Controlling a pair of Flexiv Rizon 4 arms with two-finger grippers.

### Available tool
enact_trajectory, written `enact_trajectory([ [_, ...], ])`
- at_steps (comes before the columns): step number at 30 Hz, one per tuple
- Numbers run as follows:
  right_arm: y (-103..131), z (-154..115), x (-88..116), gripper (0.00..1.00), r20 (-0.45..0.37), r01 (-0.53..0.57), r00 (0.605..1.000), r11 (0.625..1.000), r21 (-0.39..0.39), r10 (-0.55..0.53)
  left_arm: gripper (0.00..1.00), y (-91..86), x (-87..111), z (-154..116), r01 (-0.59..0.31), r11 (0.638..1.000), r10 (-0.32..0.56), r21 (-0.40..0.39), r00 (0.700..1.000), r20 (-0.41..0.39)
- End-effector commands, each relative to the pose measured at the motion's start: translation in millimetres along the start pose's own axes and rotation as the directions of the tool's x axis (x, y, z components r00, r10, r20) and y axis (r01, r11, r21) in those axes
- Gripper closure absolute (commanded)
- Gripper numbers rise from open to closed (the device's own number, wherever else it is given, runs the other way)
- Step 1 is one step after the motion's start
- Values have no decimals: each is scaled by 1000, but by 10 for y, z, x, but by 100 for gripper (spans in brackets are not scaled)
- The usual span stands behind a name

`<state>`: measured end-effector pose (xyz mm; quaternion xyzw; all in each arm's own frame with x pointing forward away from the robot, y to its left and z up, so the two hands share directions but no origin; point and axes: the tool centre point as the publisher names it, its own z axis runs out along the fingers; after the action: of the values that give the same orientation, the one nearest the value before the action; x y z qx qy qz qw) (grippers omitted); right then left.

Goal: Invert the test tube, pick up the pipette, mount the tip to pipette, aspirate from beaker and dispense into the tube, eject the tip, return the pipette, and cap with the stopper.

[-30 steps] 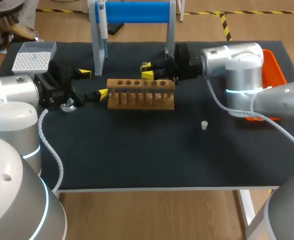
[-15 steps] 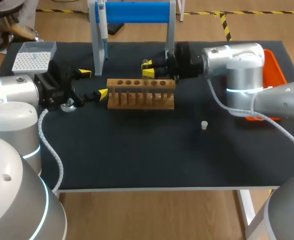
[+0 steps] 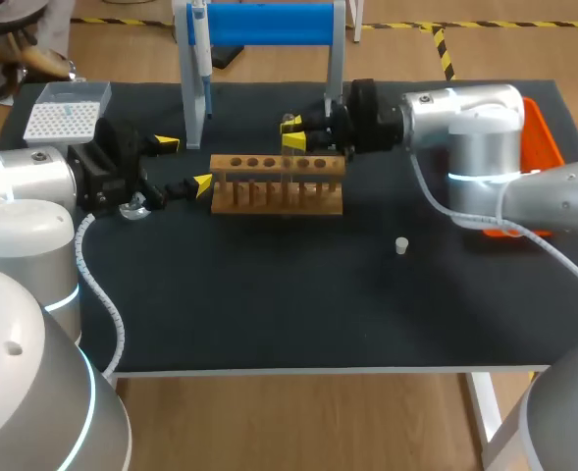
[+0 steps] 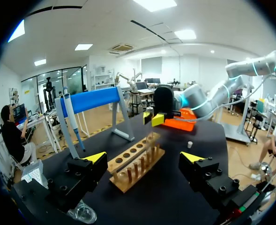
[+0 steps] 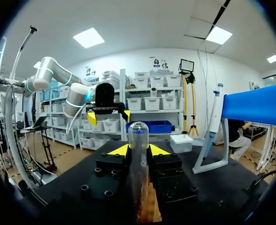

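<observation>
The right gripper (image 5: 138,151) is clamped on the test tube (image 5: 138,136), holding it upright with its rounded closed end up, its lower part still in a hole near the middle of the wooden rack (image 3: 279,183). The main risk, as I judge it, lies in turning the tube over so near the rack. If the glass catches the rack's top bar or a hole's edge it could slip through the fingers, which pinch it on only a narrow band, or it could tip the light rack. Setting it down off-centre from a hole would jam it. The post of the blue stand (image 3: 269,24) is close behind the gripper and limits a swing that way. The pipette (image 3: 199,49) hangs on that stand. The left gripper (image 4: 142,159) hangs with its fingers wide apart and nothing between them, at the rack's left end, with what looks like the beaker (image 3: 134,208) beside it and the tip box (image 3: 65,118) beyond. The stopper (image 3: 401,245) stands alone on the black worktop (image 3: 269,304), well apart from the rack, and the orange tray (image 3: 542,137) lies behind the right arm.
</observation>
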<state>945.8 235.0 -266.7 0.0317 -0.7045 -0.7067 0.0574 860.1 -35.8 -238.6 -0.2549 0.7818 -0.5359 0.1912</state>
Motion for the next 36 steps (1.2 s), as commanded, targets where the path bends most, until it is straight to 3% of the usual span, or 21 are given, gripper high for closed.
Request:
enact_trajectory([
  [1,32,-10,33,100,9,3,1000,1000,13,-3,0,17,10,21,-1,1000,1,5,1000,7],
  [36,308,6,32,100,35,20,999,999,43,-21,0,17,10,21,-1,1000,1,5,1000,7],
])
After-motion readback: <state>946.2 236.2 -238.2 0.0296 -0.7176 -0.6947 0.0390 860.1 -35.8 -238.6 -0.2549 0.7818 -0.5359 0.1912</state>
